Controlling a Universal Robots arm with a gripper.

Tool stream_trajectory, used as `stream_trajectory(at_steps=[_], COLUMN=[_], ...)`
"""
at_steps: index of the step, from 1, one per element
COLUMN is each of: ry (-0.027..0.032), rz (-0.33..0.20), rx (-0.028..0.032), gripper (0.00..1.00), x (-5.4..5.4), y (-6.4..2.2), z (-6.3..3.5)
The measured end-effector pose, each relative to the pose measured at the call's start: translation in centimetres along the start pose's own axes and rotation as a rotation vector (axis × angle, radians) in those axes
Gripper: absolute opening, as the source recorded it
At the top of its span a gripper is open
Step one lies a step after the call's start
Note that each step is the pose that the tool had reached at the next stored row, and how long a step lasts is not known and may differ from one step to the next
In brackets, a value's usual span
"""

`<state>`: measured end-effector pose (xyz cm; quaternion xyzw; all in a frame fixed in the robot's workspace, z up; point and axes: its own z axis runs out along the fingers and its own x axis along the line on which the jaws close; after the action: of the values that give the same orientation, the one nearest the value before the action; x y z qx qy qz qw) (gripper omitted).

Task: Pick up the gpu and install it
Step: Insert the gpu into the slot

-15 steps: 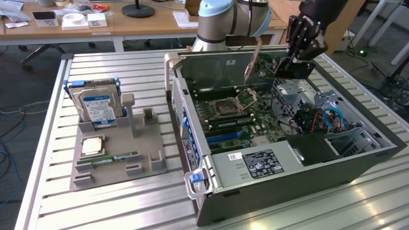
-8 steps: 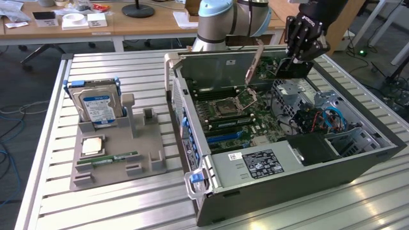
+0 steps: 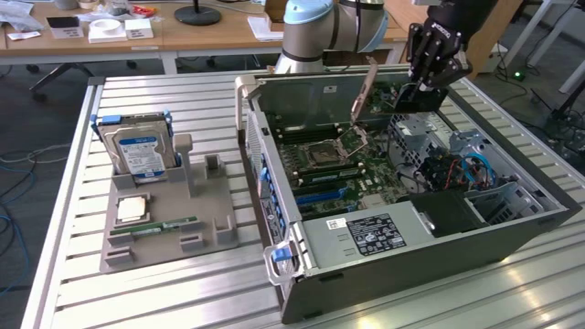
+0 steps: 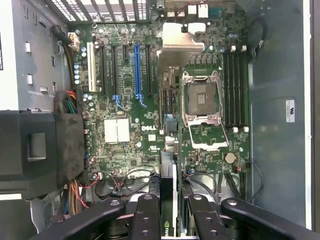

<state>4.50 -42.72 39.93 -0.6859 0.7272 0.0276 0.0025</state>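
Observation:
My gripper is shut on the gpu, a dark flat card held on edge above the back of the open computer case. The card's thin metal bracket strip slants down toward the motherboard. In the wrist view the gpu shows edge-on between my fingers, hanging over the motherboard. The expansion slots, one of them blue, lie further along the board, and nothing sits in them.
An open CPU socket sits beside the RAM slots. On the slatted table, at the exterior view's left, a grey holder carries a hard drive, a CPU and a RAM stick. Cables fill the case's right side.

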Motion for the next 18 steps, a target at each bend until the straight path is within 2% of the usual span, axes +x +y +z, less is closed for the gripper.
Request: stream_trajectory(at_steps=[7,15,18], ry=[0.0003,0.0005,0.0005], rz=[-0.029,-0.039,-0.043], rx=[0.0126,0.0137,0.0163], gripper=[0.26,0.26,0.26], x=[0.02,0.03,0.05], y=[0.12,0.23,0.37], z=[0.38,0.51,0.74])
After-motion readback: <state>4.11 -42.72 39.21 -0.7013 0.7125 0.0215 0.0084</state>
